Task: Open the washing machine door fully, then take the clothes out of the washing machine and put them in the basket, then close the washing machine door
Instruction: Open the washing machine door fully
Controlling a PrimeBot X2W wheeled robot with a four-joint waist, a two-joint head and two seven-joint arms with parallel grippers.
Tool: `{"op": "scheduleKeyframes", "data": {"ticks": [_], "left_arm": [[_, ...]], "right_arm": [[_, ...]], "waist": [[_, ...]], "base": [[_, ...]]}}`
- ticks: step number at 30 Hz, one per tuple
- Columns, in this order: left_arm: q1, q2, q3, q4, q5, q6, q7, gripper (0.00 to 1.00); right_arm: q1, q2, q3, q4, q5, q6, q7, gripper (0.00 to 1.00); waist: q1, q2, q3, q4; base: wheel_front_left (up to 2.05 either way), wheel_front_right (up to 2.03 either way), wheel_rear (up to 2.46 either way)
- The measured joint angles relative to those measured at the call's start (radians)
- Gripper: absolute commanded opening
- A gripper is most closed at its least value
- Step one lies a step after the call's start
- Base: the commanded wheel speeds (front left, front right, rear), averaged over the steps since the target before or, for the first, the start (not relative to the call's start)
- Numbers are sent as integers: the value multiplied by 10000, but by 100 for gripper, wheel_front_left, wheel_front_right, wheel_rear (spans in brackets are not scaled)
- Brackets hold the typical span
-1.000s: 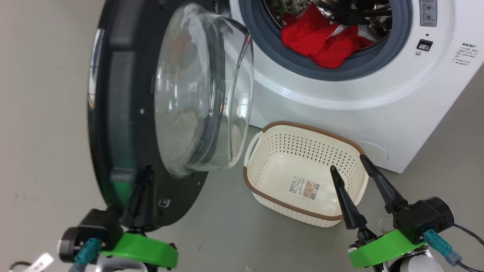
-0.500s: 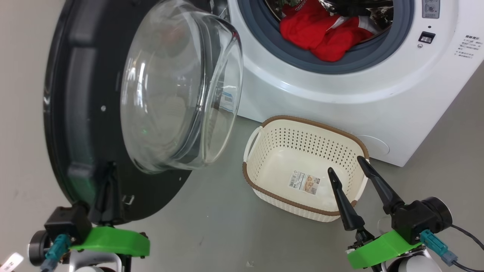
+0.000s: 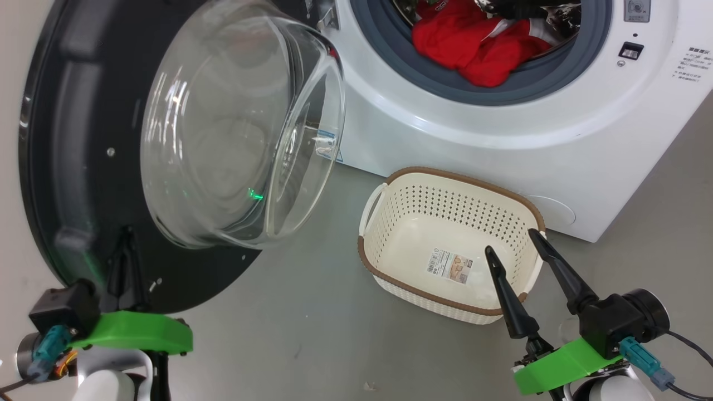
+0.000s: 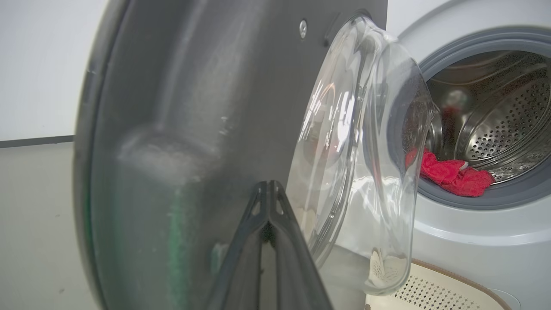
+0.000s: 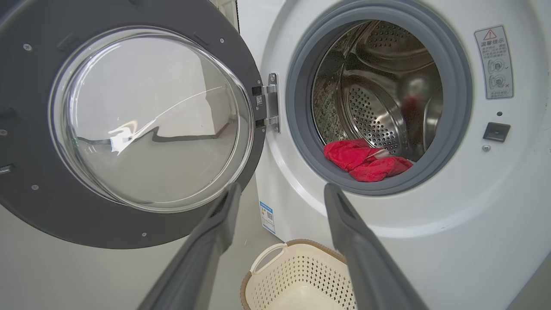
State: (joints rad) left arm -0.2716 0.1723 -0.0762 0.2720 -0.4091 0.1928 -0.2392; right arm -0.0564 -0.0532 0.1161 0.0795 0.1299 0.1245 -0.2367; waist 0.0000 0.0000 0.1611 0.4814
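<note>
The washing machine door (image 3: 83, 167) stands swung out to the left, its glass bowl (image 3: 234, 128) bulging toward me. My left gripper (image 3: 125, 245) is shut, its tip against the door's black inner face (image 4: 181, 107) low beside the bowl; in the left wrist view the left gripper (image 4: 269, 185) points at that face. Red clothes (image 3: 473, 47) lie at the front of the drum of the washing machine (image 3: 501, 128). The basket (image 3: 423, 303) sits on the floor below the opening, with just a paper label inside. My right gripper (image 3: 509, 242) hangs open over the basket's near right corner.
Grey floor (image 3: 312, 334) stretches between the door and the basket. A white wall (image 4: 38, 64) rises behind the door. In the right wrist view the door hinge (image 5: 269, 103) and a blue label (image 5: 267, 215) sit left of the drum opening.
The door has swung further open to the left, and my shut left gripper has moved left with it. The right gripper has hardly moved.
</note>
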Motion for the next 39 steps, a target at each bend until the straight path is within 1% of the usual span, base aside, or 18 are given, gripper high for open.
{"op": "scheduleKeyframes", "data": {"ticks": [7, 13, 15, 22, 32, 39], "left_arm": [[-546, -140, 395, 819, -359, -196, -92, 0], [-967, -186, 709, 1413, -420, -437, -104, 0], [-1112, -192, 840, 1595, -418, -456, -104, 0], [-1554, -380, 1653, 2157, -525, -940, -104, 0], [-2200, -602, 2692, 2940, -407, -1398, -121, 0], [-2754, -598, 3294, 3751, -178, -1737, -176, 0]], "right_arm": [[-32, 0, -73, -29, -6, 0, 92, 100], [-117, -2, -125, -82, -19, 0, 94, 100], [-117, -2, -127, -104, -94, 0, 94, 100], [-117, -2, -130, -176, -171, 0, 186, 100], [-120, -2, -125, -328, -276, 0, 360, 100], [-120, -2, -92, -437, -351, 0, 479, 100]], "waist": [[0, 0, 95, 2], [0, 0, 139, -40], [0, 0, 151, -68], [0, 0, 212, -125], [0, 0, 386, -184], [0, 0, 445, -264]], "base": [[0, 0, 0], [0, 0, 0], [0, 0, 0], [0, 0, 0], [0, 0, 0], [0, 0, 0]]}}
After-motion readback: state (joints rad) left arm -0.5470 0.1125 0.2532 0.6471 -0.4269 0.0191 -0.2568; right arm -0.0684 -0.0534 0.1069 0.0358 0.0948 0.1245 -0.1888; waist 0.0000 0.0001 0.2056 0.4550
